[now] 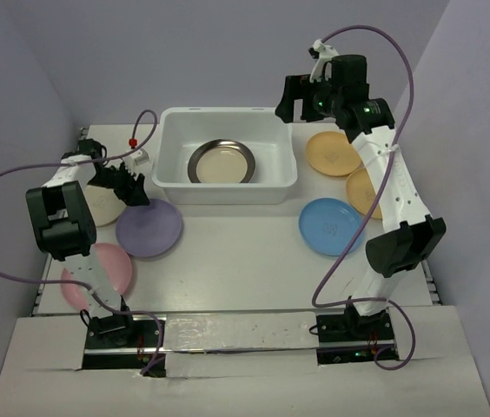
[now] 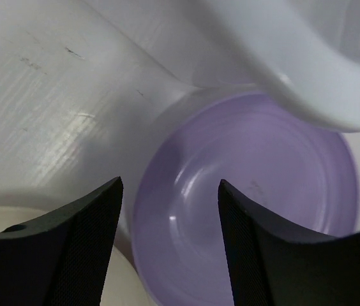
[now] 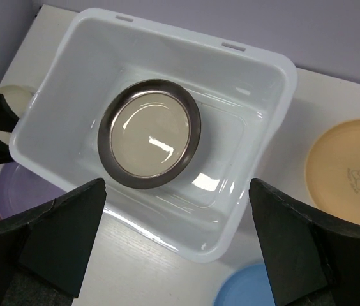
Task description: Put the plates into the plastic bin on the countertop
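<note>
The white plastic bin (image 1: 168, 165) stands at the back middle of the countertop (image 1: 245, 269), with a silvery metal plate (image 1: 221, 162) lying in it. My left gripper (image 1: 132, 189) is low at the lavender plate (image 1: 151, 230). In the left wrist view its jaws (image 2: 170, 185) stand apart astride that plate's (image 2: 256, 191) left rim, not touching it. A cream plate (image 1: 102, 207) lies just left of it, and a pink plate (image 1: 99, 271) is nearer. My right gripper (image 1: 294, 97) hangs open and empty above the bin's right end (image 3: 177, 185).
Right of the bin lie two yellow-orange plates (image 1: 332, 153) (image 1: 362, 193) and a blue plate (image 1: 332, 226), partly behind the right arm. Lilac walls close in the sides and back. The bin's corner (image 2: 307, 76) is close above the lavender plate.
</note>
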Tool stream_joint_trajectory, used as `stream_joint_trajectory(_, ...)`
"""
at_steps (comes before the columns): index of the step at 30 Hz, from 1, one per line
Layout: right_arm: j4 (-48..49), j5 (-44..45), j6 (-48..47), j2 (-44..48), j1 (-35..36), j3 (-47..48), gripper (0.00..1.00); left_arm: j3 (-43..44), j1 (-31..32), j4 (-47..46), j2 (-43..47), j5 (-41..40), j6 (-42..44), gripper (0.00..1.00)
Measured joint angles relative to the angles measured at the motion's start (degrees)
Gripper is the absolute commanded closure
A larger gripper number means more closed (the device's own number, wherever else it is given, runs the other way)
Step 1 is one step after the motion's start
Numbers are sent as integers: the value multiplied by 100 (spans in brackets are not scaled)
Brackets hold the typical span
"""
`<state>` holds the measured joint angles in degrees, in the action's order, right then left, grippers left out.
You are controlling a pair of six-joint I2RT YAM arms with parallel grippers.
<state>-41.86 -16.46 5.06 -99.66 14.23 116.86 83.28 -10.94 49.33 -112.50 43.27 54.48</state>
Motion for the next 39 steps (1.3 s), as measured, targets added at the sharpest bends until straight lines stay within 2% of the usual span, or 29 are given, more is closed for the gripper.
stream_joint_trajectory(6, -31, 6, 0, 314, -234, -276, 0, 578, 4, 20, -670, -72, 580, 35)
stream_joint_trajectory(9, -78, 65, -6, 319, -264, -425, 0, 833, 4, 137, -881, -118, 1026, 43)
stream_joint_trajectory(19, -251, 239, -48, 319, -286, -534, 0, 821, 4, 841, -923, -140, 2231, 48)
stream_joint_trajectory(26, -307, 303, -48, 300, -288, -530, 0, 440, -39, 1073, -878, -138, 2627, 63)
stream_joint_trajectory(31, -355, 329, -48, 248, -288, -483, 0, 209, -132, 1105, -775, -116, 2733, 85)
stream_joint_trajectory(34, -366, 333, -48, 200, -288, -424, 0, 26, -184, 1118, -606, -1, 2673, 93)
stream_joint_trajectory(39, -381, 335, -48, 166, -288, -422, 0, -366, -192, 993, 125, 188, 2518, 100)
